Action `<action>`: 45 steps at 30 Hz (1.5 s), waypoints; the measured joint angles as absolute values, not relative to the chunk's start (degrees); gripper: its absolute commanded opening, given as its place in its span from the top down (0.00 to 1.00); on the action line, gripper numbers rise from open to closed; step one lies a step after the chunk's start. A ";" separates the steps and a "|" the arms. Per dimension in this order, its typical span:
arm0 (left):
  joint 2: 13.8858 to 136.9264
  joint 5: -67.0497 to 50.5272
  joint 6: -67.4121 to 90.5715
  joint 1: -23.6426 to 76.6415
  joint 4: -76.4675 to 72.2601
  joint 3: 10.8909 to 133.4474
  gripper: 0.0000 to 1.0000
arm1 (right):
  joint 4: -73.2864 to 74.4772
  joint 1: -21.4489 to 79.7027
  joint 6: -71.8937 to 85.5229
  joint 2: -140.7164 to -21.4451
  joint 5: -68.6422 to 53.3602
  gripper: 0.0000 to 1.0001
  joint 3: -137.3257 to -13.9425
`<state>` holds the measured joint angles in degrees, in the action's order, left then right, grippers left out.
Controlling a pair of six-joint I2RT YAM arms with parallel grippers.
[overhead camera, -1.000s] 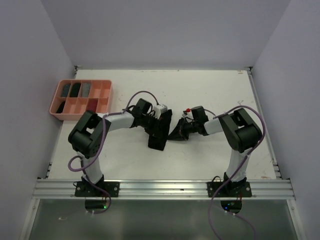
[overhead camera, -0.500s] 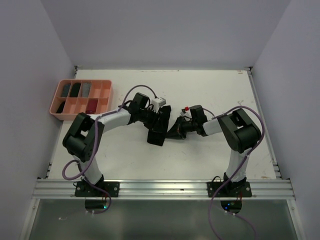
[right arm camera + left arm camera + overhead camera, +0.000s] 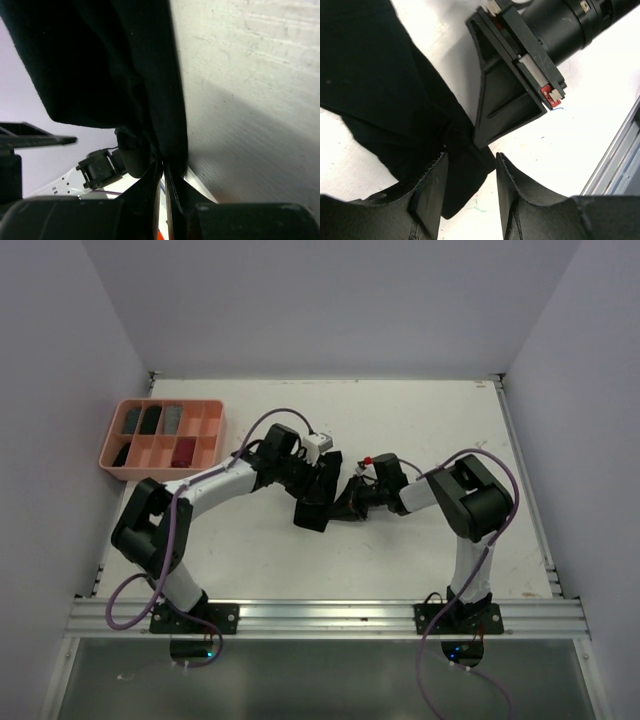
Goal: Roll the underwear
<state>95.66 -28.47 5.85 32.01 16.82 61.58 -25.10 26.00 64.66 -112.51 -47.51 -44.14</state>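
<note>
One black underwear (image 3: 311, 517) lies crumpled at the centre of the tabletop (image 3: 420, 420), between two tools. The left tool (image 3: 471, 157) stands partly spread, its fingers astride the cloth. The right tool (image 3: 163, 167) is narrow, pinching one cloth edge. One salmon-pink compartment tray (image 3: 170, 403) sits far left.

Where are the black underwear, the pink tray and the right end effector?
black underwear (image 3: 375, 90), left wrist view, on the broad middle of the cloth
pink tray (image 3: 135, 472), top view, on its near wall
right end effector (image 3: 163, 165), right wrist view, between its tips, pinched on the underwear
</note>
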 measured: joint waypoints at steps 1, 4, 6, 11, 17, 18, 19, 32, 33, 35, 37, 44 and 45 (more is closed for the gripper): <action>95.66 -27.79 5.72 32.77 17.26 61.58 0.53 | -25.06 26.00 64.60 -112.55 -47.42 0.88 -44.21; 95.77 -25.91 5.13 34.85 18.22 61.58 0.48 | -24.58 26.04 64.16 -112.66 -47.24 0.89 -44.51; 96.18 -24.27 4.97 36.05 18.81 61.58 0.48 | -24.36 26.04 63.75 -112.81 -47.18 0.89 -44.69; 98.43 -19.73 4.89 36.51 20.03 61.49 0.51 | -24.16 26.13 63.16 -112.92 -47.00 0.89 -44.75; 99.44 -17.52 4.86 36.91 20.73 61.21 0.64 | -24.23 26.15 62.85 -113.21 -47.00 0.89 -45.01; 99.48 -17.43 4.86 37.15 20.75 61.21 0.71 | -24.23 26.15 62.85 -113.21 -47.00 0.89 -45.01; 99.48 -17.39 4.95 37.32 20.78 61.21 0.77 | -24.23 26.15 62.83 -113.23 -47.00 0.89 -45.01; 99.53 -19.44 4.97 37.80 21.23 61.76 1.00 | -24.43 26.24 62.76 -113.32 -47.00 0.91 -45.01; 99.53 -19.79 5.04 37.80 21.17 61.84 1.00 | -24.45 26.24 62.76 -113.32 -47.03 0.90 -45.01; 99.44 -20.58 5.37 37.80 20.95 61.91 1.00 | -24.45 26.26 62.76 -113.32 -47.03 0.90 -45.01; 99.35 -21.30 5.45 37.82 20.64 61.93 1.00 | -24.51 26.24 62.76 -113.38 -47.03 0.90 -45.01; 99.53 -24.91 6.74 37.85 18.68 61.89 1.00 | -25.23 26.26 62.72 -113.71 -47.05 0.91 -45.04; 99.70 -25.58 7.01 37.87 17.82 61.80 1.00 | -25.30 26.24 62.72 -113.73 -47.05 0.91 -45.04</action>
<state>99.70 -25.58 7.01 37.87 17.82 61.80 -25.30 26.24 62.72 -113.73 -47.05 -45.04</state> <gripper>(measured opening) 0.015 0.097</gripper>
